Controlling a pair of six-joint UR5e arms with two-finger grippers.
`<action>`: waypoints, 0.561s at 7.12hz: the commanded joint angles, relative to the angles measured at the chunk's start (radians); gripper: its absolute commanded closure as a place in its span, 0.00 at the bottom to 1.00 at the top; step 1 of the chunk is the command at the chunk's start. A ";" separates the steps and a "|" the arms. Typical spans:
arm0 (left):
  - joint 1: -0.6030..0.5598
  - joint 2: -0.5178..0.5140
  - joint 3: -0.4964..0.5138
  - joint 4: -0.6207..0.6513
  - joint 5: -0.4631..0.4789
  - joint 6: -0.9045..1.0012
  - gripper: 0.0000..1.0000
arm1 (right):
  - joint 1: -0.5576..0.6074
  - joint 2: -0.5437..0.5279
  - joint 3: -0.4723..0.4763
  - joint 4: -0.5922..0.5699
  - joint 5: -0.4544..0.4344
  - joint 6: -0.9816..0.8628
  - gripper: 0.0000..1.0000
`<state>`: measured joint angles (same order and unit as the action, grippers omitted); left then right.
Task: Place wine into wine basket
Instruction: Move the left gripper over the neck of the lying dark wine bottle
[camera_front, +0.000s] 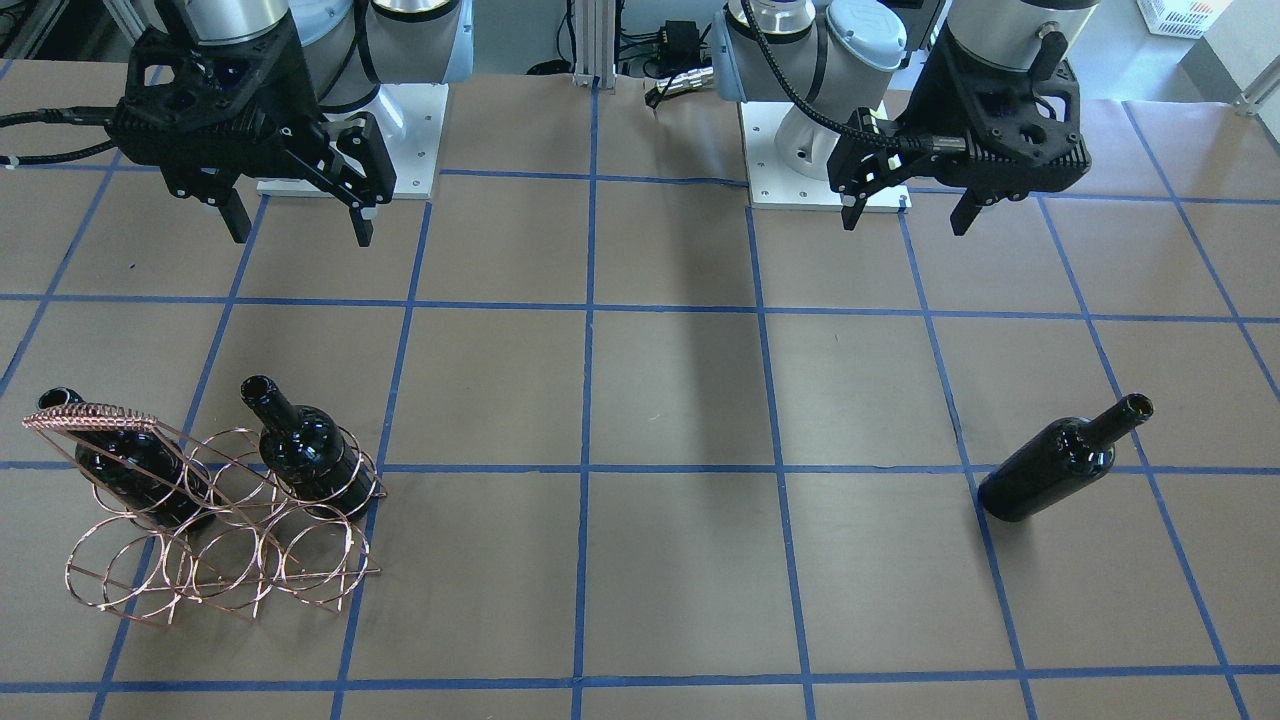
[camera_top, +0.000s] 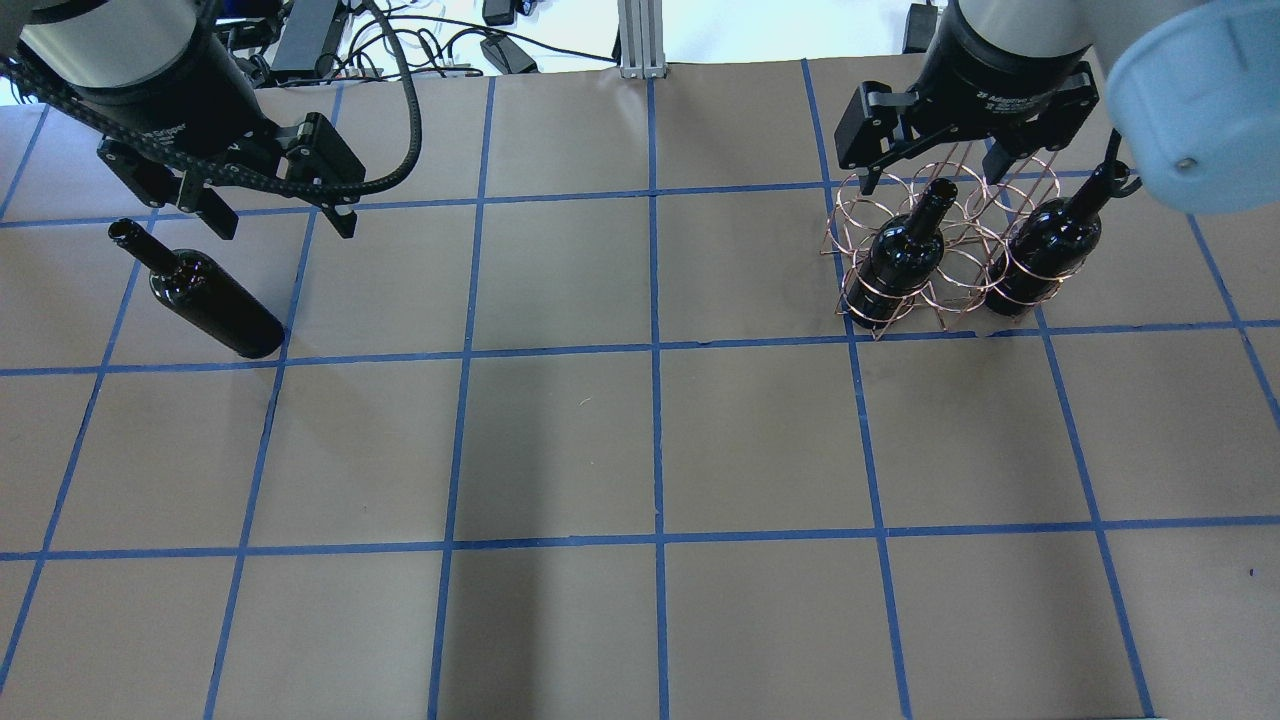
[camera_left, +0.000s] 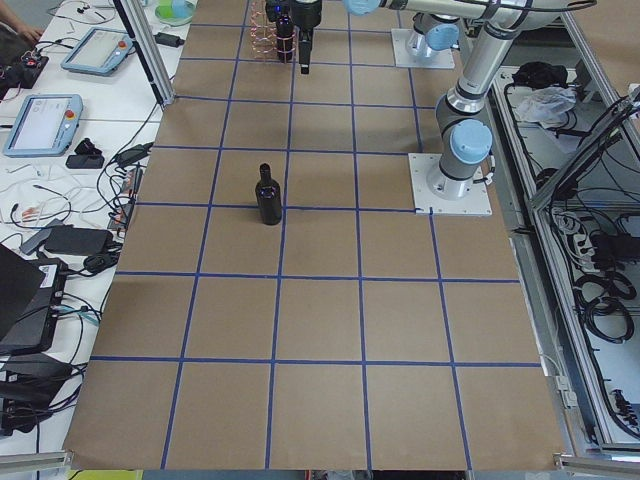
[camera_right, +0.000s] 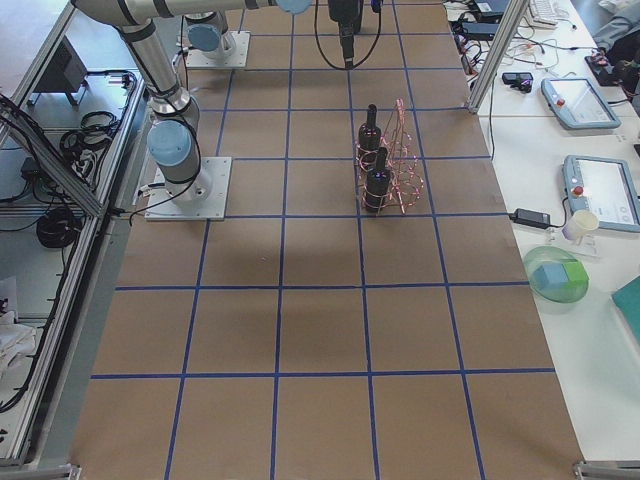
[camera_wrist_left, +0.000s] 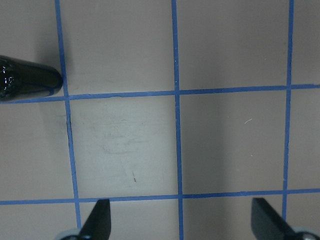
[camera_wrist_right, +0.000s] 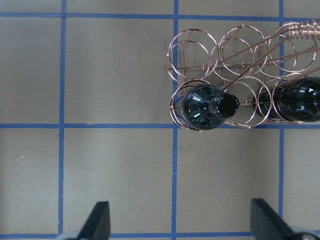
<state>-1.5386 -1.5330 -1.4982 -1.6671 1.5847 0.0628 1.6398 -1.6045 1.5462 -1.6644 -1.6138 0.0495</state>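
One wine bottle stands upright on the table's left part, also in the overhead view; its base shows in the left wrist view. My left gripper is open and empty, above the table just beside this bottle. The copper wire wine basket stands on the right part and holds two bottles, necks up and tilted. My right gripper is open and empty, raised above and behind the basket.
The table is brown paper with a blue tape grid. Both arm bases sit at the robot's edge. Cables and tablets lie on the side benches.
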 joint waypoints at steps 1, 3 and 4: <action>0.009 0.001 -0.001 -0.002 0.001 0.002 0.00 | 0.000 0.000 0.000 0.000 0.000 0.000 0.00; 0.012 -0.010 -0.002 0.003 0.001 -0.001 0.00 | 0.000 0.000 0.000 0.000 0.002 0.000 0.00; 0.015 -0.010 -0.004 0.001 0.001 0.003 0.00 | 0.000 0.000 0.000 0.000 0.000 0.000 0.00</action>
<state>-1.5258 -1.5412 -1.5003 -1.6660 1.5861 0.0635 1.6398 -1.6045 1.5463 -1.6644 -1.6131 0.0492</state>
